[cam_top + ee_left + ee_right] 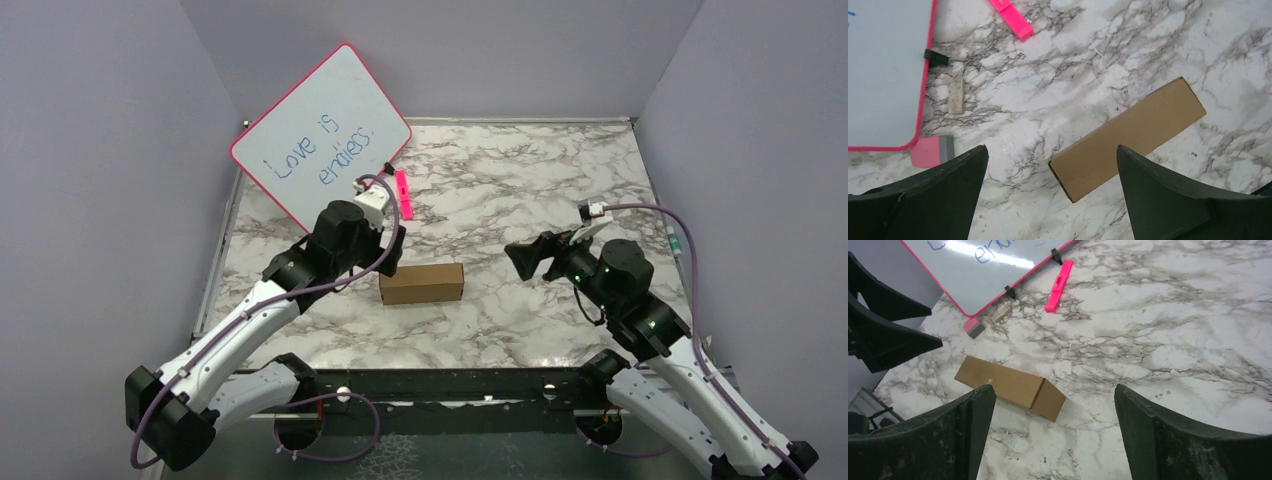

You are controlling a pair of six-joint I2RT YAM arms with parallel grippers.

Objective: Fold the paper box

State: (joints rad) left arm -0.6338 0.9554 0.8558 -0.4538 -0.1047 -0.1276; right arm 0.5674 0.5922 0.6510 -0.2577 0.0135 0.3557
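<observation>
The paper box (422,283) lies closed on the marble table, a small brown cardboard block with its long side across the table. My left gripper (390,255) hovers just left of it and stands open. In the left wrist view the box (1128,137) lies slanted below the wide-apart fingers, with the left gripper (1051,150) touching nothing. My right gripper (525,258) hangs to the right of the box, apart from it and open. From the right wrist view the box (1008,385) shows its end face, and the right gripper (1054,387) is empty.
A pink-framed whiteboard (320,135) with writing leans at the back left. A pink marker (403,193) lies beside it. A pink and grey eraser (930,151) and a small beige piece (955,94) lie by the board's corner. Grey walls enclose the table (560,180).
</observation>
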